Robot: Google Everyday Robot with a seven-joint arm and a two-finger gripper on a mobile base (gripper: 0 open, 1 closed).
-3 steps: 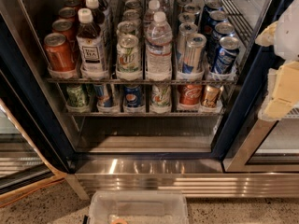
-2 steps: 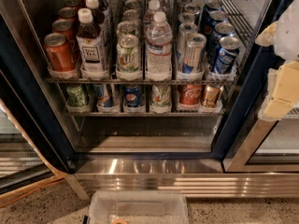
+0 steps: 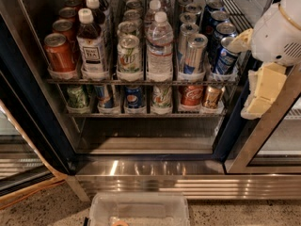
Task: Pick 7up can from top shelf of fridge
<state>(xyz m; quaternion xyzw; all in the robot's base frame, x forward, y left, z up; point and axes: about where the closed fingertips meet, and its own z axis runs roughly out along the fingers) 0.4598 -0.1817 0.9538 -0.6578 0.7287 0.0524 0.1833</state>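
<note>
Speckled grey floor [image 3: 244, 215] right up front, with a clear plastic bin [image 3: 138, 210] sitting on it at the bottom edge. Just past that is the big glass-door fridge [image 3: 28, 107], with a dark blue-black frame, a shiny steel base and its door open.

What's changed in the last second? Inside, basically nothing: every can and bottle sits where it was. The only mover is the robot's white arm [image 3: 277, 32] on the right, which has pushed in from the edge and now fills more of the upper right corner. The cream-coloured end effector [image 3: 261, 91] hangs below it, in front of the right door frame [image 3: 268, 140]. It's wide open.

Further back is the lower, shorter rack [image 3: 141, 114] with its row of cans. Above that is the upper metal wire-rack surface, the top shelf [image 3: 141, 82]. The 7up can [image 3: 129, 55], short and silver-white with green lettering, stands upright at the front of its lane. It has a brown tea bottle [image 3: 91, 48] on its left and a clear water bottle [image 3: 160, 48] on its right, and more cans queue behind it.

My read is that it's early days. The end effector is well apart from the 7up can and has to cross a few lanes leftward. The neighbours are packed in tight, so bumping them looks like the main risk.
</note>
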